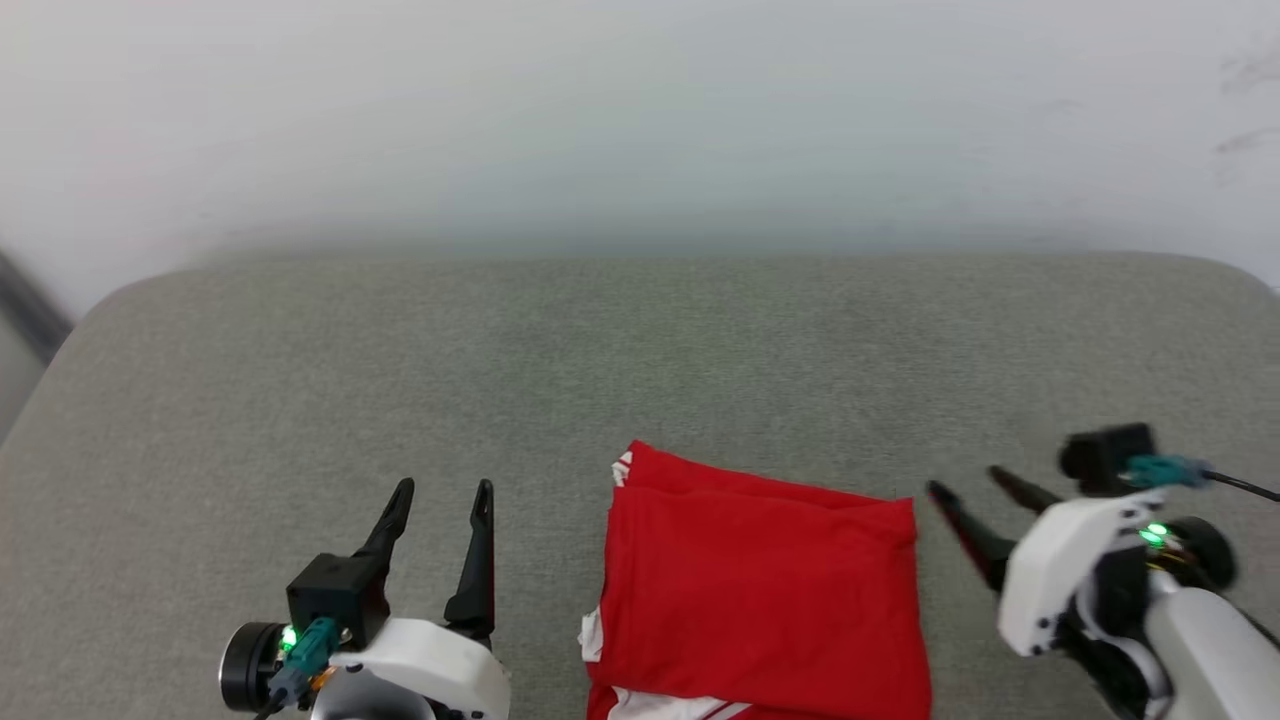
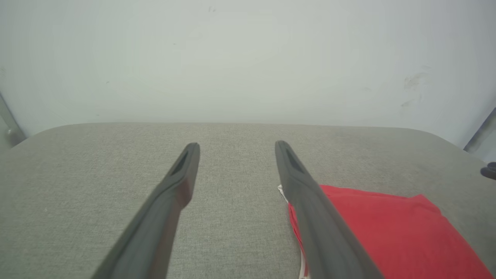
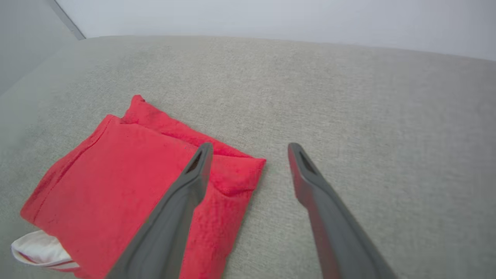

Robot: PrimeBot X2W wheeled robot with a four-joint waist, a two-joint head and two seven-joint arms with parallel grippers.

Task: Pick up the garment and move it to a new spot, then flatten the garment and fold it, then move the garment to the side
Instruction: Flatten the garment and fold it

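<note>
The garment lies folded into a compact red rectangle on the grey padded surface. It's stacked in layers: a lower red layer sticks out past the top one along the far edge, w/ a sliver of white trim at the garment's far-left corner, another white bit on its left edge, and white fabric w/ a red stripe peeking from under its near edge. My L gripper sits to the garment's left, near but apart from it, fingers spread wide w/ nothing btw them, tips pointing away from me toward the pale wall beyond the garment. In the left wrist view the garment's left edge runs behind one of my fingers; can't tell from there if they touch. My R gripper is on the garment's right, angled in toward its far-right corner, fingers also wide apart and empty. The fingertip closer to the garment is just beside that corner; can't tell whether it brushes the cloth. In the right wrist view one finger crosses in front of the red fabric, the other is over bare grey surface to the garment's right. Neither hand grips the garment. Its far-right corner is a bit rumpled, w/ a small lip turned over; the rest of the top layer looks fairly smooth.
</note>
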